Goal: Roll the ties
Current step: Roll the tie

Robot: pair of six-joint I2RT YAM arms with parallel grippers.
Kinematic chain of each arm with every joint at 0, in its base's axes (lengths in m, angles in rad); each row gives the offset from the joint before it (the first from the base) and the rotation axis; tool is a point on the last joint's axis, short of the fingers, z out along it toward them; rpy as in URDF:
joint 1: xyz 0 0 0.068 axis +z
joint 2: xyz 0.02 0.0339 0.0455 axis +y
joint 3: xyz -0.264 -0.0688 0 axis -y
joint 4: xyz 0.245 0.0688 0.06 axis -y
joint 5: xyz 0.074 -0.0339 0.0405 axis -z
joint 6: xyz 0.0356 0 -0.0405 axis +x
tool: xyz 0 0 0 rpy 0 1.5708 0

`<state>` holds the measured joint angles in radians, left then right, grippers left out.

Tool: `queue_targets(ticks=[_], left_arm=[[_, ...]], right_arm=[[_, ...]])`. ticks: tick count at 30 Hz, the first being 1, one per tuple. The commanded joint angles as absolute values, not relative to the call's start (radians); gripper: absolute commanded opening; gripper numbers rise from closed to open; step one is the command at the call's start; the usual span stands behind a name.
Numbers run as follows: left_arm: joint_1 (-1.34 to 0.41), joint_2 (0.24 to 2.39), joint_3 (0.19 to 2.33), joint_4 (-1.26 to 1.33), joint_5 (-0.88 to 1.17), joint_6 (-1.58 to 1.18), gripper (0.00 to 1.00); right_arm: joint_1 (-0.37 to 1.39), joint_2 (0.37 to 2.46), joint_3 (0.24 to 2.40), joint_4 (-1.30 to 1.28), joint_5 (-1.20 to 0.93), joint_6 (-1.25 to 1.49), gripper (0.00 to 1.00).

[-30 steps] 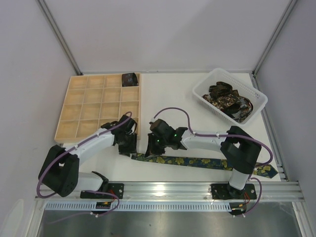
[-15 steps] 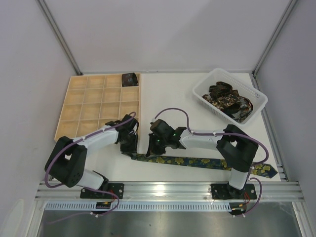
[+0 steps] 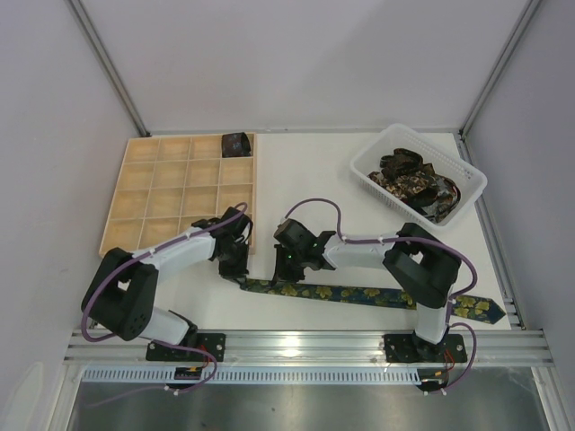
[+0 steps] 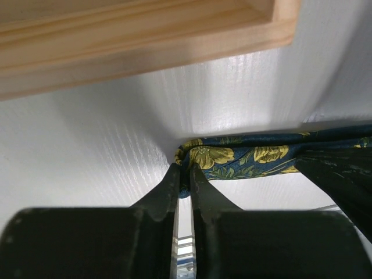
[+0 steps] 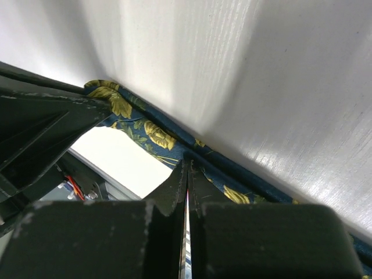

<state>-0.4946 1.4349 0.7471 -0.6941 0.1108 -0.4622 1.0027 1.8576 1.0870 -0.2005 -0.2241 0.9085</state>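
White table (image 3: 305, 171) | one navy tie (image 3: 359, 294) stretched out | left fingers (image 4: 167, 187) pinching it, right fingers (image 5: 174, 187) pressing on it

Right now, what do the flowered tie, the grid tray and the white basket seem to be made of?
The tie: soft printed fabric, perhaps silk or polyester; it folds limply. The tray: pale wood, matte, with visible grain. The basket: probably white plastic, smooth, with slotted walls.

Our navy tie (image 3: 359, 294), yellow-flowered, lies stretched flat; our left claw (image 4: 185, 173) pinches its folded end, and our right claw (image 5: 187, 168) presses on it just beside.
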Motion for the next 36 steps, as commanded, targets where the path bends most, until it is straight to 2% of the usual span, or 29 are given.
queue_targets(ticks=[1,2,11,19,31,36], left_arm=[[-0.486,1.433,0.788,-0.703,0.129,-0.454,0.04],[-0.486,1.43,0.793,-0.719,0.129,-0.454,0.0],[-0.492,1.286,0.824,-0.776,0.233,-0.543,0.01],[-0.598,1.255,0.807,-0.66,0.351,-0.705,0.0],[-0.73,1.321,0.818,-0.554,0.298,-0.861,0.0],[-0.739,1.312,0.813,-0.6,0.249,-0.864,0.0]], right_arm=[[0.999,1.884,1.083,-0.181,-0.206,0.914,0.0],[0.999,1.89,1.085,-0.173,-0.209,0.914,0.0],[0.997,1.924,1.072,-0.158,-0.247,0.934,0.0],[0.989,1.901,1.035,-0.117,-0.296,0.966,0.0],[0.948,1.821,0.939,-0.025,-0.385,1.025,0.0],[0.933,1.738,0.971,-0.118,-0.361,0.979,0.0]])
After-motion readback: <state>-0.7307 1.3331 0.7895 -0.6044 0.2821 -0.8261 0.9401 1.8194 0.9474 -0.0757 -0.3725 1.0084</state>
